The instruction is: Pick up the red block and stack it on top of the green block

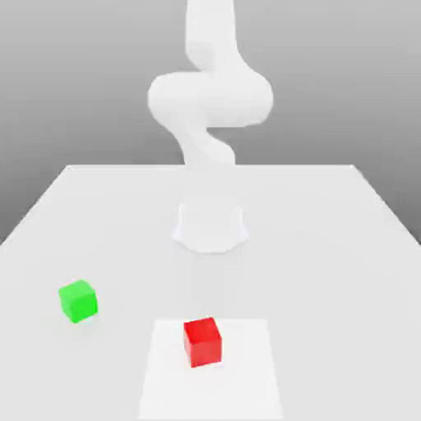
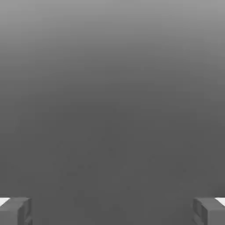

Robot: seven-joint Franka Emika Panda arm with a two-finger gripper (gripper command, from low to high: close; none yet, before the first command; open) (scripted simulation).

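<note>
The red block [image 1: 202, 341] rests on the white table [image 1: 329, 247] near its front edge, on a paler square patch. The green block [image 1: 78, 300] sits apart from it, toward the exterior view's left and a little farther back. In the hand view my gripper [image 2: 112, 212] is open, its two grey fingertips [image 2: 15, 211] standing far apart with nothing between them and plain grey background in front of them. Neither block is between the fingers.
The arm's white base [image 1: 210, 226] stands at the middle of the table behind both blocks, and its links [image 1: 210, 99] curve upward above it. The table's edges run along the exterior view's left and right.
</note>
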